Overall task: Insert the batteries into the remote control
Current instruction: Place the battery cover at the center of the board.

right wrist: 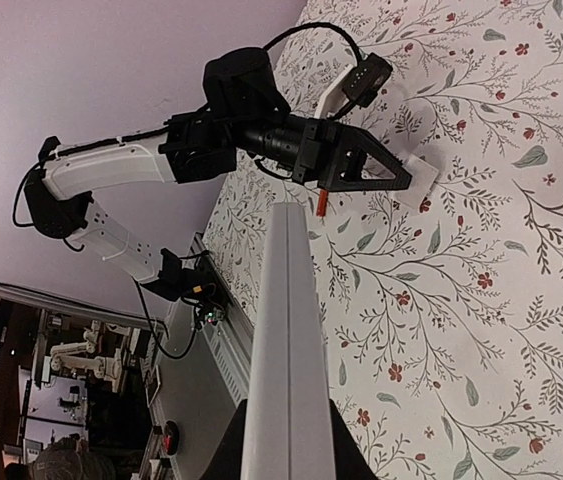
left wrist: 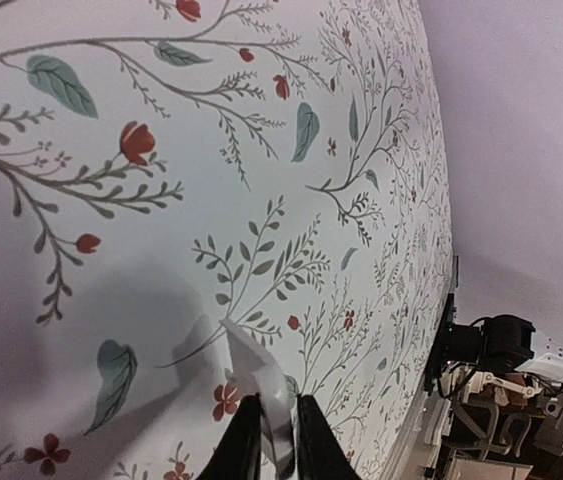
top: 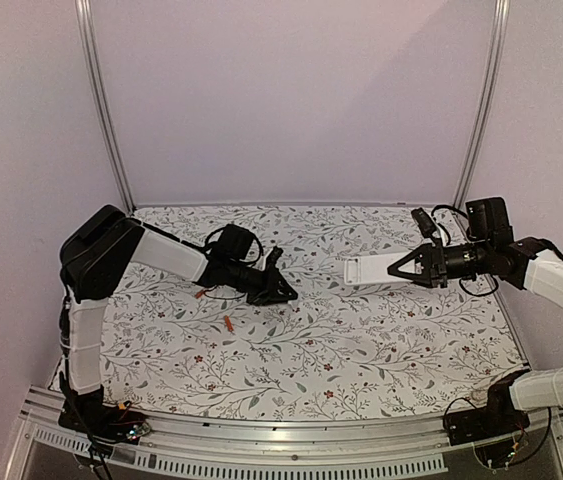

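My right gripper (top: 401, 268) (right wrist: 287, 405) is shut on the remote control (top: 366, 270) (right wrist: 286, 330), a slim white handset held level above the floral cloth and pointing left. The right wrist view shows it edge-on. My left gripper (top: 283, 293) (left wrist: 279, 410) (right wrist: 413, 178) is low over the cloth with its jaws closed on a small white cover (left wrist: 251, 365) (right wrist: 424, 170). The cover's far corner touches the cloth. Two orange-red batteries (top: 199, 294) (top: 228, 322) lie on the cloth left of the left gripper's fingers. One battery (right wrist: 321, 206) shows just past the remote's tip.
The floral cloth (top: 361, 340) covers the table. A metal rail (top: 281, 440) runs along the near edge, and upright frame posts (top: 106, 110) (top: 483, 100) stand at the back corners. A cable (top: 223, 235) loops over the left wrist.
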Tool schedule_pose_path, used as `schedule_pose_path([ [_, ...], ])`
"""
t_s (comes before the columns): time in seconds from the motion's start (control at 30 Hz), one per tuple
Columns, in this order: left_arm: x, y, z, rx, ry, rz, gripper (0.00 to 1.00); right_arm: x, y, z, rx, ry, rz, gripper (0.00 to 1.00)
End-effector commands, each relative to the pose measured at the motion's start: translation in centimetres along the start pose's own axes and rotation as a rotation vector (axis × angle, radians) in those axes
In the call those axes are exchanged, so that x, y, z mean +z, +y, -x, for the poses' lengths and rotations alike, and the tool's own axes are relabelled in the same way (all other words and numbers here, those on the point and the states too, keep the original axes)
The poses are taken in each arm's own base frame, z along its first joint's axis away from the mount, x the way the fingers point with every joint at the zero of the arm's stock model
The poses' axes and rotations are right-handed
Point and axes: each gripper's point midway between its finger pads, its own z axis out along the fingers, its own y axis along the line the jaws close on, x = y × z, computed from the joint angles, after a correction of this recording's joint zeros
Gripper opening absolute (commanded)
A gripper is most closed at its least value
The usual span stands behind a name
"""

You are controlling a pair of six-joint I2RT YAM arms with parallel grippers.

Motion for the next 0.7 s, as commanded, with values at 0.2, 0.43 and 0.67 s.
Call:
schedule_pose_path([
  [0.2,-2.2,3.9,-0.2,-0.082,-0.009,0.143,0.48,0.3,1.1,-1.1,0.000,0.047,0.045,0.00],
  [0.43,-7.7,-2.3,2.2,0.189,-0.125,0.194,0.88,1.3,1.3,-2.1,-0.005,0.095,0.054,0.00],
  [0.67,-11.3,-13.2,0.1,0.515,-0.211,-0.098,0.93,1.8,2.8,-1.5,-0.073,0.069,0.108,0.00],
])
